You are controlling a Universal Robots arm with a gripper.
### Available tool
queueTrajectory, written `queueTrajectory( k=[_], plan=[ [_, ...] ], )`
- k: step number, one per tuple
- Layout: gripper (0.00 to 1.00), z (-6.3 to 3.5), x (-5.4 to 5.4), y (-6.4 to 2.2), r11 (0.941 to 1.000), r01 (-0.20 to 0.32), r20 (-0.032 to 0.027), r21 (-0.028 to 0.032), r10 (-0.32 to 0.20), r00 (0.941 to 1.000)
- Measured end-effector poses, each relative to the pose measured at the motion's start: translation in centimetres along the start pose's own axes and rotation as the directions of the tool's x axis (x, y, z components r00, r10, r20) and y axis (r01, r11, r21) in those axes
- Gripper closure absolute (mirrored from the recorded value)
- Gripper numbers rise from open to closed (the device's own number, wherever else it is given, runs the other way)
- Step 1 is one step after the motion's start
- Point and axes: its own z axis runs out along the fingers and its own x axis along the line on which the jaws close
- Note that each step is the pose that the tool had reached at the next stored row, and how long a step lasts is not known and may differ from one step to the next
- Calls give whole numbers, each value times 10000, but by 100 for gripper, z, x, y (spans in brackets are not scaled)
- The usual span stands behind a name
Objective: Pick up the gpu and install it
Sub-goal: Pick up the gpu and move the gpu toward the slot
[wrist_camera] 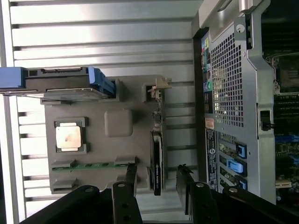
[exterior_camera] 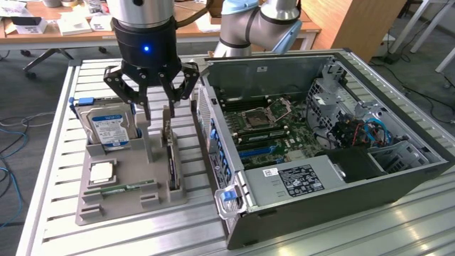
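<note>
The gpu (exterior_camera: 172, 166) stands on its long edge in a slot of the grey holder tray (exterior_camera: 114, 205), a thin dark card with its metal bracket end farthest from the table's front edge. In the wrist view the gpu (wrist_camera: 157, 164) appears edge-on, straight below the camera. My gripper (exterior_camera: 157, 104) hangs above that bracket end, open, with nothing in it. In the wrist view the gripper (wrist_camera: 158, 179) has one black finger (wrist_camera: 131, 176) on each side of the card's line, both apart from it. The open computer case (exterior_camera: 320, 133) lies at the exterior view's right of the tray.
On the tray are a silver hard drive (exterior_camera: 106, 125) with a blue label, a processor chip (exterior_camera: 102, 170) and a green memory stick (exterior_camera: 121, 188). The case's perforated rear panel (wrist_camera: 226, 88) runs close beside the gpu. Inside, the motherboard (exterior_camera: 274, 133) lies exposed. Everything rests on a slatted aluminium table (exterior_camera: 57, 160).
</note>
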Motion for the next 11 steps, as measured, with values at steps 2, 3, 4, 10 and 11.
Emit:
queueTrajectory(
  k=[2, 3, 4, 10, 11],
  plan=[
    [53, 28, 1, -1, 10000, 0, 0, 0, 0, 10000],
    [53, 41, 1, -2, 10000, 0, -1, 1, 0, 10000],
    [53, 54, 1, -3, 10000, 0, -1, 1, 0, 10000],
    [53, 133, 3, -6, 10000, 0, 0, 0, 0, 10000],
    [53, 138, 3, -6, 10000, 0, -1, 0, 0, 10000]
  ],
)
